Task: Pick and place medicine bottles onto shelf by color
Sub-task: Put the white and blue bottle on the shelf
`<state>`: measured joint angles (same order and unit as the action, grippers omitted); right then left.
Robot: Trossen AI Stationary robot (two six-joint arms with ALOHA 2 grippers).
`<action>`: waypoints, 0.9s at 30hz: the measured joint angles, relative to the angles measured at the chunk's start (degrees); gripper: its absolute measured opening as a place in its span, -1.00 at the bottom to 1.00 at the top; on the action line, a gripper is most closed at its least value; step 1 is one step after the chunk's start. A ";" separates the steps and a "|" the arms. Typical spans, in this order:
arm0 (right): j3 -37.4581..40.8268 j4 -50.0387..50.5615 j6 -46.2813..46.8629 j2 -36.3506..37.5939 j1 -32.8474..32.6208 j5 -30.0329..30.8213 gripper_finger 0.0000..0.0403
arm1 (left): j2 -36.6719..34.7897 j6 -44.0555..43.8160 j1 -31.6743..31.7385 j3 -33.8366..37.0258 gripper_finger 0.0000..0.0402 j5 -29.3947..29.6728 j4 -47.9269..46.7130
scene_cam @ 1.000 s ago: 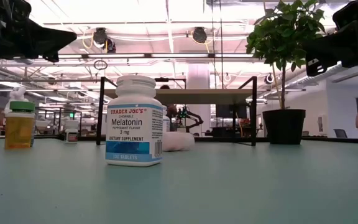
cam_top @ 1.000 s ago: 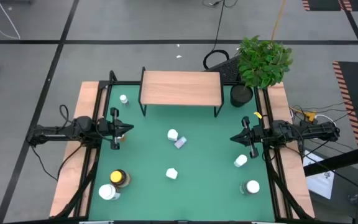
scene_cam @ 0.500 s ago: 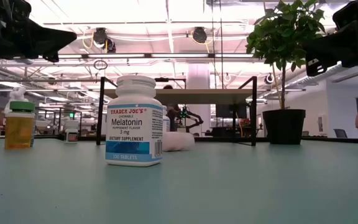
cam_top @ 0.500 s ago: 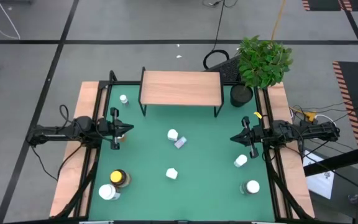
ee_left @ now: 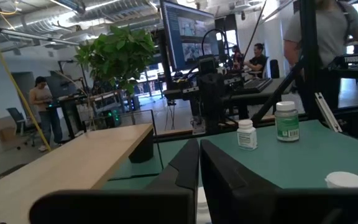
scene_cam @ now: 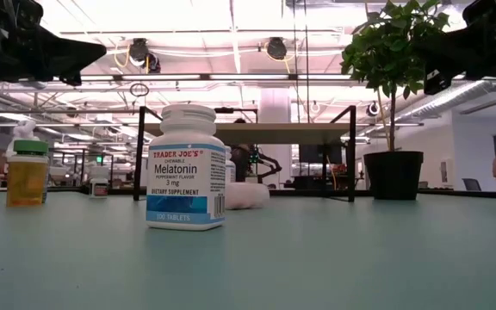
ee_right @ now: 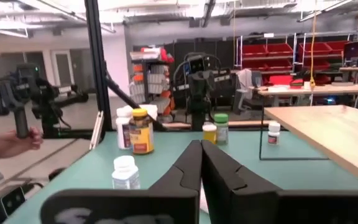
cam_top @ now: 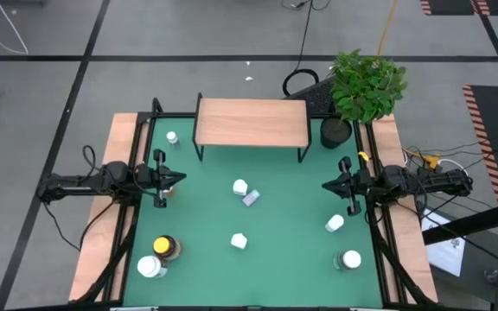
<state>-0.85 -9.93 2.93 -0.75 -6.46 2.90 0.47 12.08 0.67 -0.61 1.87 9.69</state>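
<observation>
Several medicine bottles stand on the green mat (cam_top: 284, 250). A white one (cam_top: 239, 187) and a pale lilac one (cam_top: 250, 199) are at the middle, with another white one (cam_top: 239, 241) nearer. The amber, yellow-lidded one (cam_top: 166, 247) and a white one (cam_top: 151, 267) stand near left. Two white ones (cam_top: 335, 223) (cam_top: 350, 259) stand near right, and a small white one (cam_top: 172, 137) far left. The wooden shelf (cam_top: 252, 121) stands at the far edge. My left gripper (cam_top: 180, 180) is shut and empty at the left side. My right gripper (cam_top: 325, 185) is shut and empty at the right side. Both hang above the mat.
A black plant pot (cam_top: 336, 132) with a green plant (cam_top: 367, 85) stands at the shelf's right. Wooden side boards (cam_top: 102, 233) flank the mat. In the low view a Melatonin bottle (scene_cam: 186, 167) stands close up and a green-capped yellow bottle (scene_cam: 27, 172) stands left. People show in the room behind.
My right gripper has gone up a little and slightly toward the table's far edge, still shut. The bottles have kept still.
</observation>
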 joint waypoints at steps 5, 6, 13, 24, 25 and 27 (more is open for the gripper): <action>0.00 -1.89 0.85 0.00 0.00 -0.01 -1.00 | 0.00 -0.38 0.00 -0.01 -0.93 0.00 0.00; 0.01 -2.21 1.41 0.00 0.00 0.00 -1.00 | 0.00 -0.34 0.00 -0.01 -0.93 0.02 0.21; 0.00 -1.80 1.33 -0.04 0.00 1.56 -1.00 | 0.00 -0.38 0.00 0.01 -0.93 0.02 4.99; -0.01 1.60 3.44 -1.73 0.00 5.81 -0.98 | 0.00 0.62 0.00 0.01 -0.93 0.66 7.04; 0.01 0.71 3.42 -2.03 0.00 7.72 -0.96 | 0.00 2.21 0.02 0.01 -0.93 1.52 7.30; 0.01 -0.40 3.03 -2.60 0.00 10.54 -0.89 | 0.00 3.85 0.00 0.01 -0.93 4.14 8.21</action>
<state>-0.84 -10.33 5.96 -3.36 -6.45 13.44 0.47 15.93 0.67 -0.60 6.01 17.91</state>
